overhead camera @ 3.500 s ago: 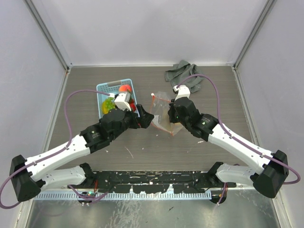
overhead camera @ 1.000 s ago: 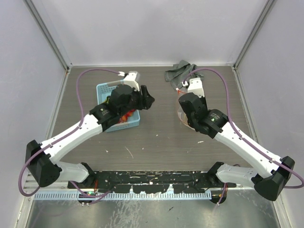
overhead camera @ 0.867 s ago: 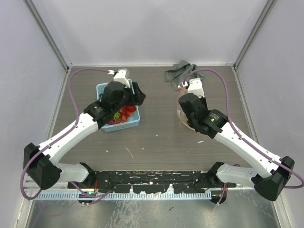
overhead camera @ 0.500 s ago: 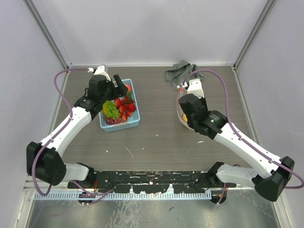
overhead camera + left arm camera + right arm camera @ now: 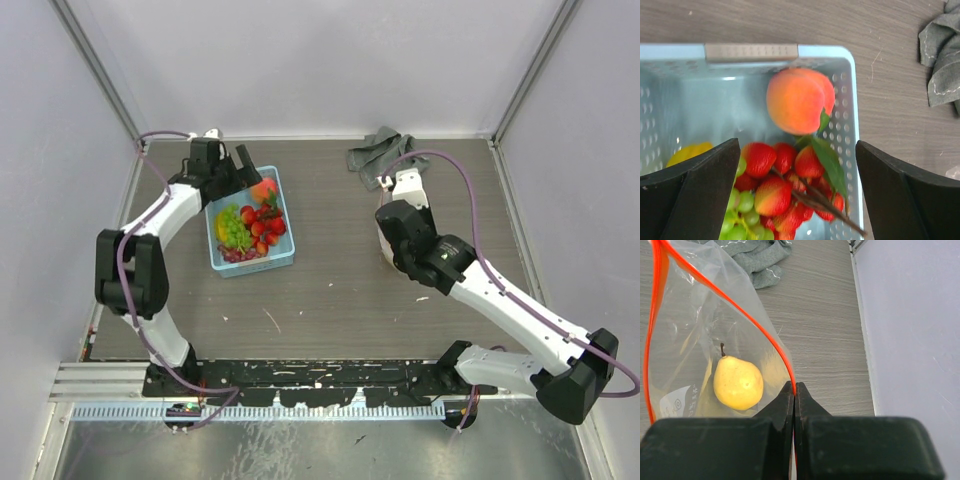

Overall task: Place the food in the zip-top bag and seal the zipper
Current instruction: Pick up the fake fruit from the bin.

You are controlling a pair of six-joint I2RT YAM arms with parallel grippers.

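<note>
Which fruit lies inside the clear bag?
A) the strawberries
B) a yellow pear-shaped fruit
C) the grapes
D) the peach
B: the right wrist view shows one yellow fruit with a stem inside the bag, while the peach, strawberries and grapes lie in the basket.

A light blue basket [image 5: 256, 267] is sitting on the left half of the brown table [image 5: 330, 290], toward the far side and slightly askew. A grey strip [image 5: 751, 51] is showing on its far rim. A grey cloth [image 5: 375, 155] is lying crumpled by the far edge, well apart from the basket. Pale walls [image 5: 320, 60] are closing in three sides, and a black rail [image 5: 320, 380] is running along the near edge.
</note>
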